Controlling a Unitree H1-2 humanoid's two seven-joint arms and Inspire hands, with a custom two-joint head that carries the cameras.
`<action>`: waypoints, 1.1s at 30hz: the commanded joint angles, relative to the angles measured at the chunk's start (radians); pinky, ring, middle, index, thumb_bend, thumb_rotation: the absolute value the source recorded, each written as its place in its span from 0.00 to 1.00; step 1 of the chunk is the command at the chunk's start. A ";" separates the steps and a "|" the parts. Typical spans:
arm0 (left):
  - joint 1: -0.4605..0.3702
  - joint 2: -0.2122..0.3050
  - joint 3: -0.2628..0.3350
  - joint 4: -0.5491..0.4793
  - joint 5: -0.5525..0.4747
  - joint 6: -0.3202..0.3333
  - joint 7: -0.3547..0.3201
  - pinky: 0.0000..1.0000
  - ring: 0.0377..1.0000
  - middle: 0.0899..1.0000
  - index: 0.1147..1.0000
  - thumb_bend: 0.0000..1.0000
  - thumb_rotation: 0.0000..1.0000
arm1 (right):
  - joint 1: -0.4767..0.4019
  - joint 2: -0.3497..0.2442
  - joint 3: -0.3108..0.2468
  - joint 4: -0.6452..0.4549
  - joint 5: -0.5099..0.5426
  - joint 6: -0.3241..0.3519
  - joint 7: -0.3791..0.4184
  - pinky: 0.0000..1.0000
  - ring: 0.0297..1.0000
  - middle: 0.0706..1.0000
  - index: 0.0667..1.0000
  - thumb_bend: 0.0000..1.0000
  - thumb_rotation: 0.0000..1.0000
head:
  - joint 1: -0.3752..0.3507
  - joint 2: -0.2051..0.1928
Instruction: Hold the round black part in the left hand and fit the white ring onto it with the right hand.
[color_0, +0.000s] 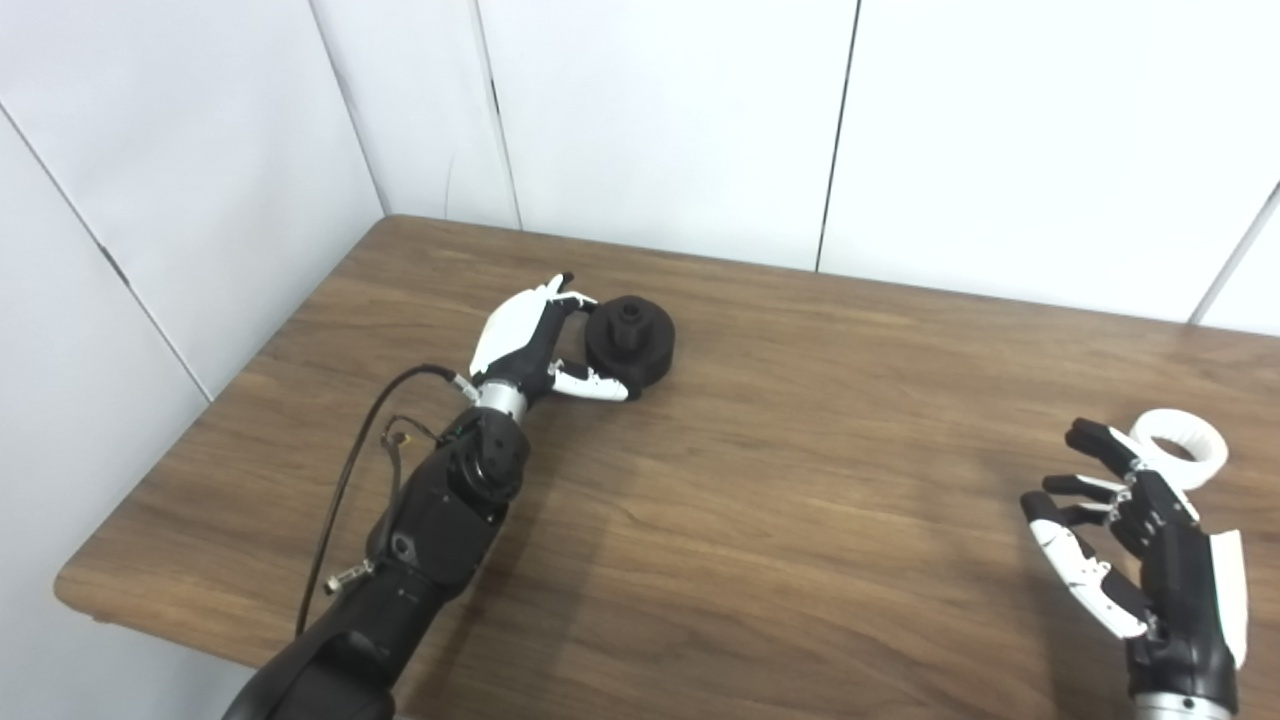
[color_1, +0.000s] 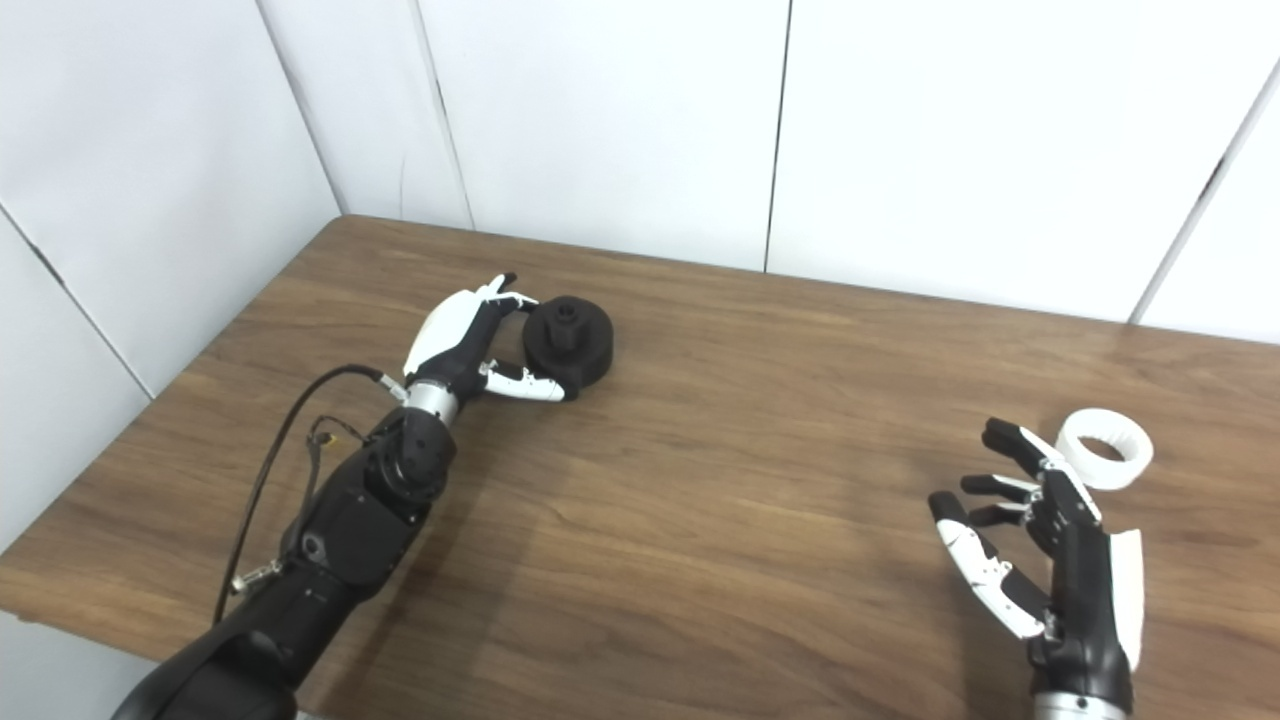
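Round black part (color_0: 632, 341): flanged disc with a raised central hub, resting on the wooden table (color_0: 800, 450) at far left, bracketed by the left hand (color_0: 530, 345), whose fingers reach its far side and thumb its near side (contact at the rim, though a firm grip cannot be confirmed). White ring (color_1: 1104, 448): lying flat at the right, just beyond the right hand (color_1: 1050, 560), which hovers with fingers spread apart, holding nothing.
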 joint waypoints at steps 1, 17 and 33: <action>-0.028 0.012 0.005 -0.011 0.001 -0.027 0.022 1.00 1.00 1.00 0.59 0.88 0.20 | -0.016 0.003 0.000 -0.039 0.001 -0.011 -0.001 0.49 0.61 0.77 0.76 0.54 0.37 | 0.001 0.001; 0.052 -0.002 -0.061 -0.153 0.008 -0.044 -0.042 1.00 1.00 1.00 0.55 0.94 0.19 | -0.014 0.003 0.002 -0.051 0.007 -0.007 0.005 0.49 0.62 0.77 0.76 0.52 0.33 | -0.002 0.009; 0.191 -0.015 -0.130 -0.367 0.024 -0.003 -0.167 1.00 1.00 1.00 0.57 0.95 0.25 | -0.015 0.007 0.004 -0.068 0.000 0.016 0.007 0.50 0.62 0.77 0.76 0.53 0.35 | -0.029 0.024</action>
